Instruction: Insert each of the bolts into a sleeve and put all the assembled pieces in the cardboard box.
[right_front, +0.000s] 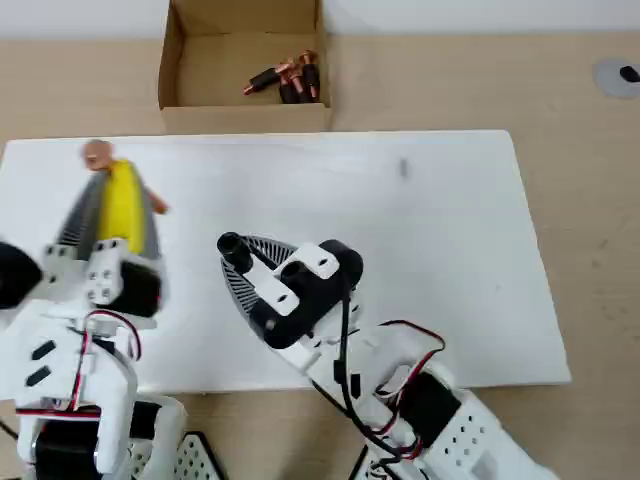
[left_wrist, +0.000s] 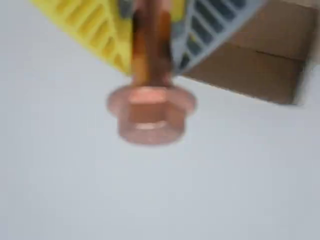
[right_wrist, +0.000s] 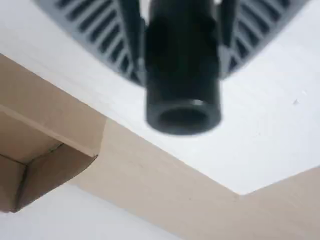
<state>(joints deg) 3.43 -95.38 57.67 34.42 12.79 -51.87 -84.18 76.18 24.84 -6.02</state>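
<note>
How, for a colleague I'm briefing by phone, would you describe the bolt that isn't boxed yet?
Find the white board, then the left gripper, with one yellow finger, over its left end. The bolt sticks out of that gripper's tip: copper with a flanged hex head, and bare, while the pieces in the cardboard box wear black sleeves.

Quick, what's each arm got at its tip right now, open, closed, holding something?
left gripper: closed, holding a copper bolt.
right gripper: closed, holding a black sleeve.
</note>
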